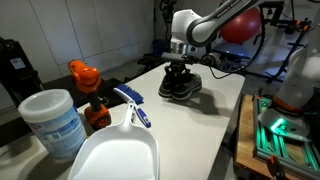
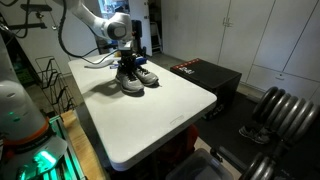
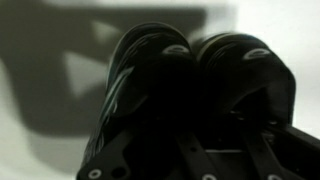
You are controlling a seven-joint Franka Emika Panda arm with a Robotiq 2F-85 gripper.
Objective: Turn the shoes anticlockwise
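I hold gripper [image 1: 180, 70] low on 2 grey sneakers [image 1: 181, 87] near white table [image 1: 215, 115] far edge, presumably to turn both together; pincer too dark, cannot tell state.

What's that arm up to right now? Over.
Gripper down at the shoes, grip unclear. Shoes side by side on table. Dustpan well clear.

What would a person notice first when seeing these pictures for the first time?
In both exterior views, the pair of grey sneakers stands out on the white table, with the gripper lowered onto them; whether it grips them I cannot tell. In an exterior view, a large white dustpan fills the near foreground, beside a white tub and an orange drill.
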